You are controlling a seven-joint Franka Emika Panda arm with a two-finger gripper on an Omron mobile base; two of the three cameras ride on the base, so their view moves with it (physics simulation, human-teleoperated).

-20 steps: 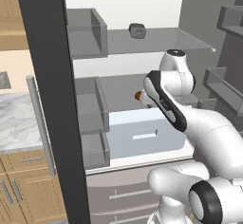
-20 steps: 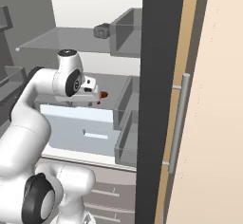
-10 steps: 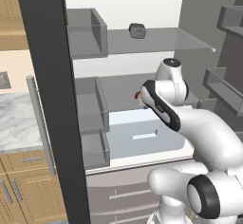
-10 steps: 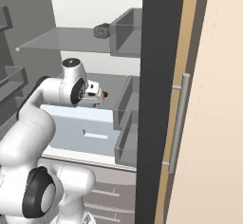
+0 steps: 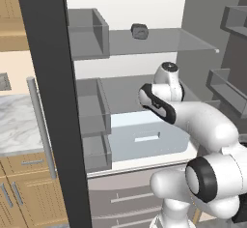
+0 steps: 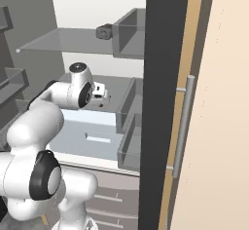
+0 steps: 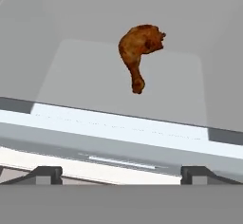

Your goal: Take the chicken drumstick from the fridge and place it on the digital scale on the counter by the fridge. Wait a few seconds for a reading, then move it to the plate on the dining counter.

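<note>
A white robot arm is reaching into the tall dark grey fridge [image 5: 48, 77] with its white interior, its two-finger tool [image 7: 121, 174] standing wide open and gripping nothing. One small reddish-brown, glossy chicken drumstick [image 7: 139, 52] is lying on the grey middle shelf [image 7: 85, 66], well ahead of the two dark fingertips [image 7: 46, 173], narrow end pointing toward the tool. One white drawer [image 5: 144, 137] is sitting below that shelf. One grey lumpy object [image 5: 139, 31] is resting on the glass upper shelf [image 5: 159, 41]. Three grey shelf bins [image 5: 91, 108] are lining the open door in the left base view. One long silver bar handle [image 6: 182, 126] is running down the right door.
</note>
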